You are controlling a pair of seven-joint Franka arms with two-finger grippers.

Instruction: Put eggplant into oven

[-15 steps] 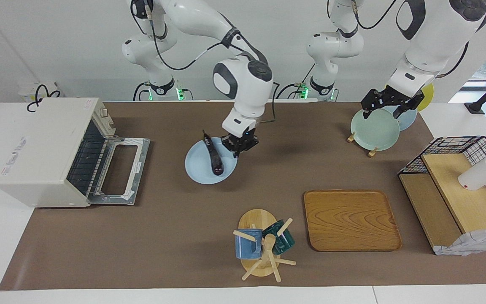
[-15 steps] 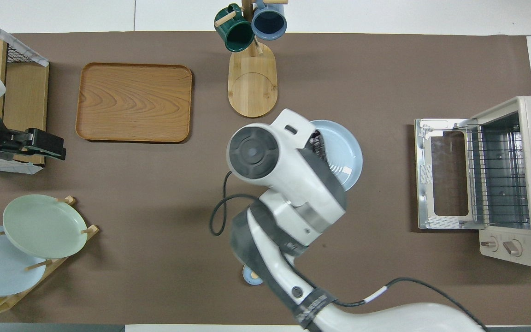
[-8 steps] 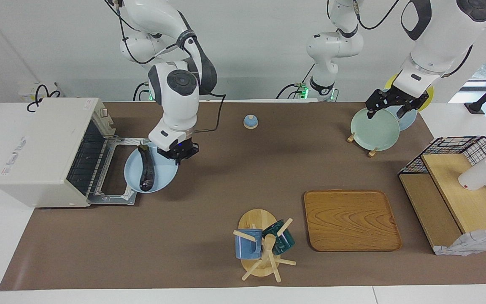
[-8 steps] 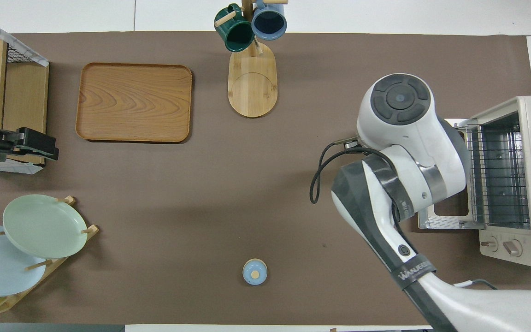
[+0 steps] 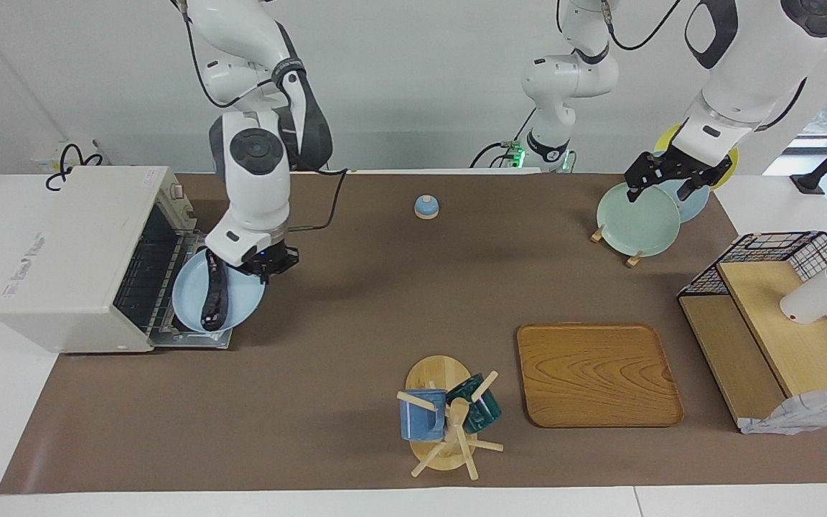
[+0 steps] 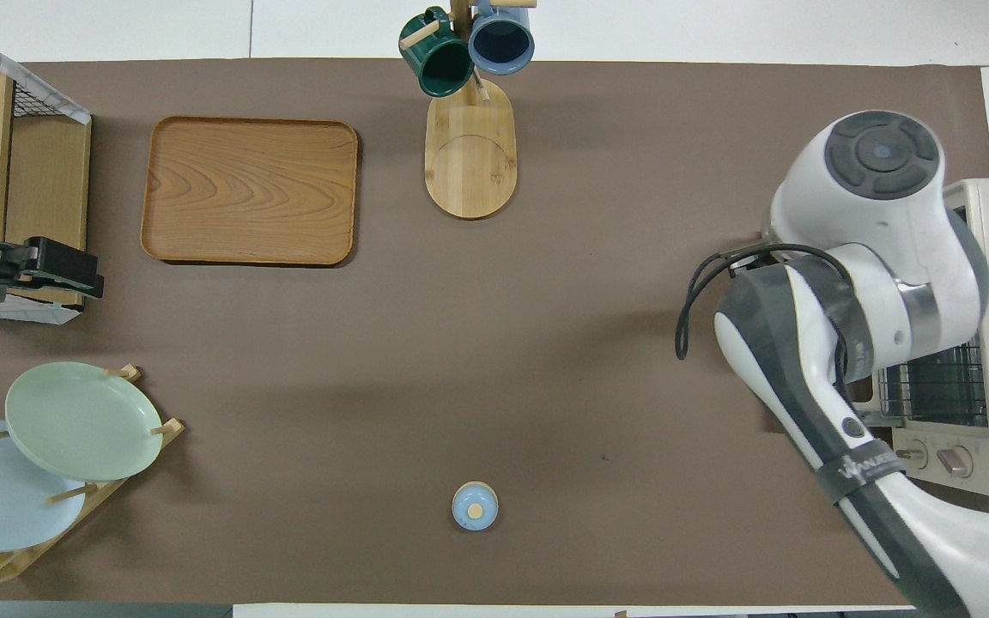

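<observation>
The right gripper was clamped on the light blue plate bearing the eggplant, over the oven door; the left gripper was held apart, waiting.

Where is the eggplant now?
The eggplant lies on the light blue plate that the right gripper holds over the oven's open door.

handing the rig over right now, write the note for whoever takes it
Right gripper: shut on the rim of the round light blue plate, held over the open door of the boxy off-white toaster oven.
Long dark purple eggplant: lying on that plate.
Left gripper: open, waiting over the pale green plate in the wooden rack.
Done: plate carried to the oven mouth.
Left: get eggplant onto the oven's wire rack, withdraw.
</observation>
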